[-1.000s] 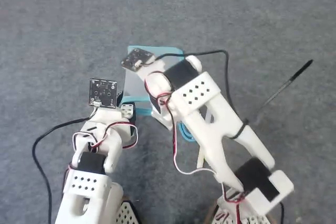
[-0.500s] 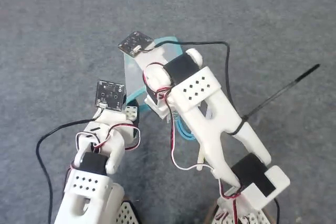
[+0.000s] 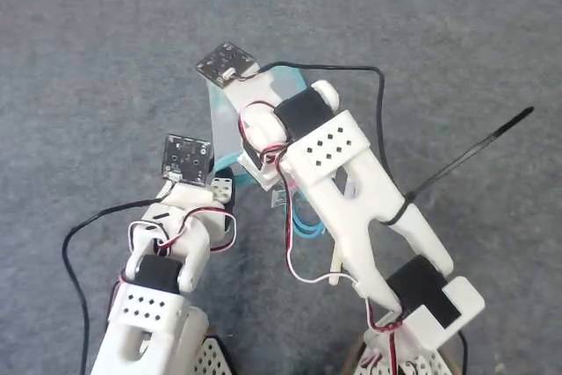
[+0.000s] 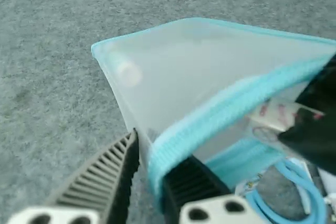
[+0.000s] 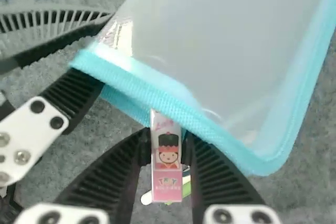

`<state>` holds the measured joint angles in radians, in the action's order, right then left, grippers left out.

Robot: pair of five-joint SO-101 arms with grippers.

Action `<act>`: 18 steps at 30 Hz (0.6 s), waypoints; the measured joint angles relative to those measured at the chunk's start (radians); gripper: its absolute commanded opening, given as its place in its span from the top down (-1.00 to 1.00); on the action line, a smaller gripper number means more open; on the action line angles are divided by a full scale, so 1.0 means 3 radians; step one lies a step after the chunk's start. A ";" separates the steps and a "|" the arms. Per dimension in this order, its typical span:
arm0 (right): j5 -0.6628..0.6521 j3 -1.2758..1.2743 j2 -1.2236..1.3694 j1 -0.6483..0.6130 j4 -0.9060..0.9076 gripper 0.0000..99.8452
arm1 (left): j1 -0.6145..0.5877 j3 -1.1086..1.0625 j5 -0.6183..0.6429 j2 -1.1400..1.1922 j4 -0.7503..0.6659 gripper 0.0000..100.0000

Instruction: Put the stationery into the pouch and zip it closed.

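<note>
Left hand (image 4: 153, 157) grips pouch (image 4: 210, 77) zipper edge; right hand (image 5: 168, 141) grips pink-white stationery piece (image 5: 168, 174) at pouch mouth.

Table (image 3: 97, 59): left arm at near-left, right arm at near-right, leaning in toward centre. Pouch (image 3: 226, 120) at centre, between the two wrists. Left gripper (image 4: 152, 157) closed over the pouch's zipper edge at one corner, one finger on each side. Right gripper (image 5: 167, 141) just beside it along the same edge, clamped on the pink-white stationery piece (image 5: 168, 167), which hangs below that edge. Cord loop (image 3: 303, 217) under the right arm, nearer than the pouch.
</note>
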<state>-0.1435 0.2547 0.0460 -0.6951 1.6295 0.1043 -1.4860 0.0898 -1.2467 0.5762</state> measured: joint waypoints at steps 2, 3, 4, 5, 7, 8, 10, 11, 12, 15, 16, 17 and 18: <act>0.0026 0.0000 0.0000 0.0000 -0.0005 0.79 | 0.0000 0.0000 0.0000 0.0000 0.0000 0.98; 0.0026 0.0000 0.0000 0.0000 -0.0010 0.79 | 0.0000 0.0000 0.0000 0.0000 0.0000 0.98; 0.0026 0.0000 0.0000 0.0000 -0.0010 0.79 | 0.0000 0.0000 0.0000 0.0000 0.0000 0.98; 0.0026 0.0000 0.0000 0.0000 -0.0010 0.79 | 0.0000 0.0000 0.0000 0.0000 0.0000 0.98; 0.0026 0.0000 0.0000 0.0000 -0.0010 0.79 | 0.0000 0.0000 0.0000 0.0000 0.0000 0.98; 0.0026 0.0000 0.0000 0.0000 -0.0010 0.79 | 0.0000 0.0000 0.0000 0.0000 0.0000 0.98; 0.0026 0.0000 -0.0031 0.0000 -0.0010 0.79 | 0.0000 0.0000 0.0000 0.0000 0.0000 0.98; 0.0026 0.0000 -0.0066 0.0000 -0.0010 0.79 | 0.0000 0.0000 0.0000 0.0000 0.0000 0.98; 0.0026 0.0000 -0.0102 0.0000 -0.0010 0.79 | 0.0000 0.0000 0.0000 0.0000 0.0000 0.98; -0.0026 0.0000 -0.0271 0.0005 -0.0010 0.79 | 0.0005 0.0000 0.0000 0.0000 0.0000 0.98; -0.0046 0.0000 -0.0343 0.0005 -0.0026 0.79 | 0.0005 0.0000 -0.0010 0.0000 0.0000 0.98; -0.0066 0.0000 -0.0425 0.0005 -0.0041 0.79 | 0.0010 0.0000 -0.0026 0.0000 0.0000 0.98; -0.0077 0.0000 -0.0522 0.0005 -0.0056 0.79 | 0.0015 0.0000 -0.0026 0.0000 0.0000 0.98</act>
<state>-0.1665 0.2547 -0.1105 -0.6935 1.6126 0.1089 -1.4860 0.0821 -1.2467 0.5762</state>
